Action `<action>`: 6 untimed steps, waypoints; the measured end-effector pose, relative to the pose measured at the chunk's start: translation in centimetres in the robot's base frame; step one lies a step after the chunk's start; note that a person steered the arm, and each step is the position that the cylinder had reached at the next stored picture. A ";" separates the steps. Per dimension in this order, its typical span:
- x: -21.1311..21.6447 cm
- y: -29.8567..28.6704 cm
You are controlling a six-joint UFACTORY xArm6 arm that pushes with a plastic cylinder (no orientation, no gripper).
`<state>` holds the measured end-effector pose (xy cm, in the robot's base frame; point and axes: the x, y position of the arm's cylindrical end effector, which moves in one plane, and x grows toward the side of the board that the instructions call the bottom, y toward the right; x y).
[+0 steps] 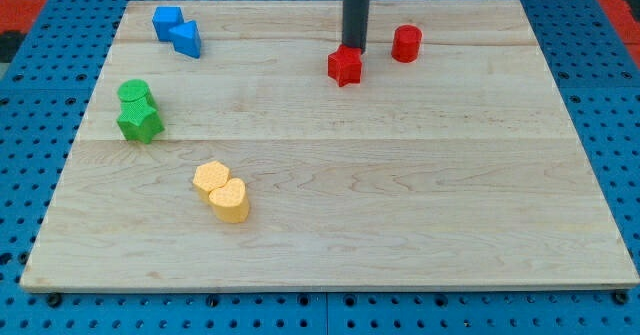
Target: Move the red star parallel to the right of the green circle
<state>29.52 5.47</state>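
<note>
The red star (344, 66) lies near the view's top, a little right of centre. My tip (354, 48) stands right at its top edge, touching or nearly touching it. The green circle (134, 92) sits at the view's left, with a green star (139, 122) pressed against its lower side. The red star is far to the right of the green circle and slightly higher in the view.
A red cylinder (406, 43) stands just right of my tip. Two blue blocks (167, 21) (187, 39) lie together at the top left. Two yellow blocks (210, 178) (230, 200) touch each other at the lower left. The wooden board (400, 195) rests on a blue pegboard.
</note>
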 end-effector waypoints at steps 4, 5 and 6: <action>1.3 -8.7; 1.3 -14.9; 2.1 -17.1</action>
